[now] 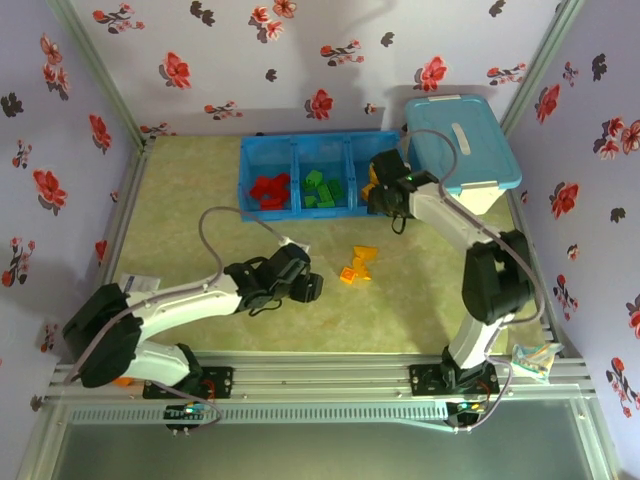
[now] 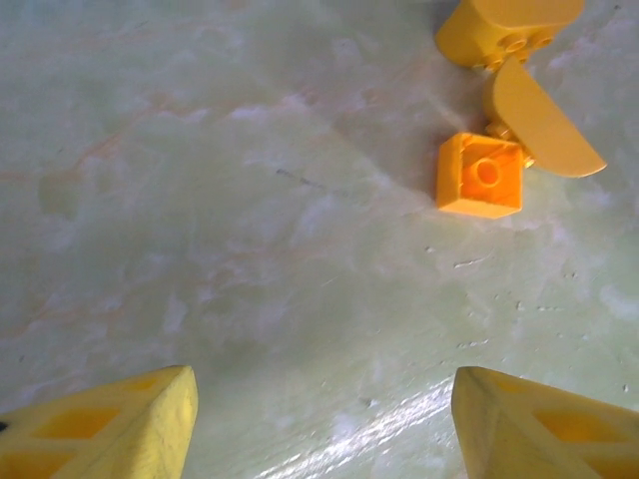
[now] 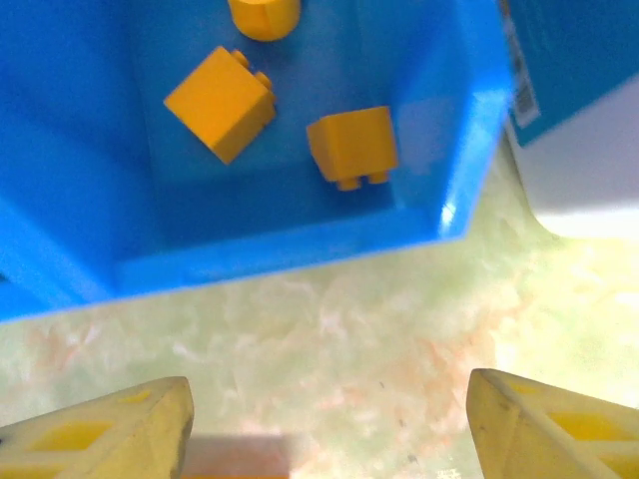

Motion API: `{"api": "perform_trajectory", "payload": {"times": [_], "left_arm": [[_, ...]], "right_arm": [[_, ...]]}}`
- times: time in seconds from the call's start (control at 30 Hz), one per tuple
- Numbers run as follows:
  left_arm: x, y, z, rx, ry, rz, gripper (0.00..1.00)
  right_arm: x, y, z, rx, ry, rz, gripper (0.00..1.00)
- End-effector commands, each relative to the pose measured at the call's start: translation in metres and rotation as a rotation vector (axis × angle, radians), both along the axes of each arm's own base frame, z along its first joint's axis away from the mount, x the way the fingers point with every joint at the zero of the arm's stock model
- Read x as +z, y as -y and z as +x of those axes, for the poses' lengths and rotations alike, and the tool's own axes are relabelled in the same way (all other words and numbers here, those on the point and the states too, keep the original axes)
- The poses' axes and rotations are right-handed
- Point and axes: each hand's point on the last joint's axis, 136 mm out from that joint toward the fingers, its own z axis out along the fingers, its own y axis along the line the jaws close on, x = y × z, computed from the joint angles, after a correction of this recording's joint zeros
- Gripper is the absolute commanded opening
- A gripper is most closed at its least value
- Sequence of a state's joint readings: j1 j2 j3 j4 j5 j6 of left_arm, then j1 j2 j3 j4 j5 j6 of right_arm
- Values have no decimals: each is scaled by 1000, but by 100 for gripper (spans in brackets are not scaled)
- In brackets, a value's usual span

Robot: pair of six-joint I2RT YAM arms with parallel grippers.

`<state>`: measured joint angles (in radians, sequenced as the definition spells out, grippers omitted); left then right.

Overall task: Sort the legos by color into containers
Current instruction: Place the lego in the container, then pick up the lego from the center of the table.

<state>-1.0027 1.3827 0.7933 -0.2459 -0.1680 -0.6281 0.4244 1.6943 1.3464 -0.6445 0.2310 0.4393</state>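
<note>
Three yellow-orange legos lie loose on the table, just ahead of my left gripper, its jaws wide and empty. Red legos, green legos and yellow legos fill separate compartments of the tray. My right gripper hangs wide and empty by the tray's near wall.

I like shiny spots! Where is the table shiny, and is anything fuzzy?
Left wrist view: a white shiny streak on the table near the bottom. Right wrist view: bright washed-out glow at right; the yellow bricks look soft.
</note>
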Motion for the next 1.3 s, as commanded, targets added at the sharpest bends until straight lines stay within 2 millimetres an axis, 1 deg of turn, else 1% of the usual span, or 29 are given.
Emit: {"api": "perform_trajectory", "payload": {"times": [0.0,0.23,0.33,0.43,0.53,0.67,0.9,1.0,1.17,1.23,1.27], "left_arm": [[8,25,6,-67,18,-11,69],[-9,61,11,-168,-26,86,69],[-17,76,10,-208,-42,120,69],[-26,88,9,-237,-66,149,69],[-35,94,7,-255,-87,178,69],[-45,99,9,-264,-100,199,68],[-56,107,17,-266,-97,234,66],[-59,106,23,-258,-86,277,64],[-63,104,31,-250,-67,333,59],[-64,102,33,-247,-63,361,54],[-65,101,34,-245,-62,371,48]], "right_arm": [[24,2,-7,-28,111,89,73],[27,20,-49,-39,160,128,76],[26,29,-63,-52,173,138,77],[23,37,-73,-65,180,145,77],[21,44,-80,-80,183,153,78],[18,48,-86,-91,182,168,78],[12,53,-93,-104,180,179,78],[9,56,-96,-115,182,178,78],[10,63,-101,-136,196,183,78],[10,64,-102,-141,201,186,78],[10,65,-103,-143,203,185,78]]}}
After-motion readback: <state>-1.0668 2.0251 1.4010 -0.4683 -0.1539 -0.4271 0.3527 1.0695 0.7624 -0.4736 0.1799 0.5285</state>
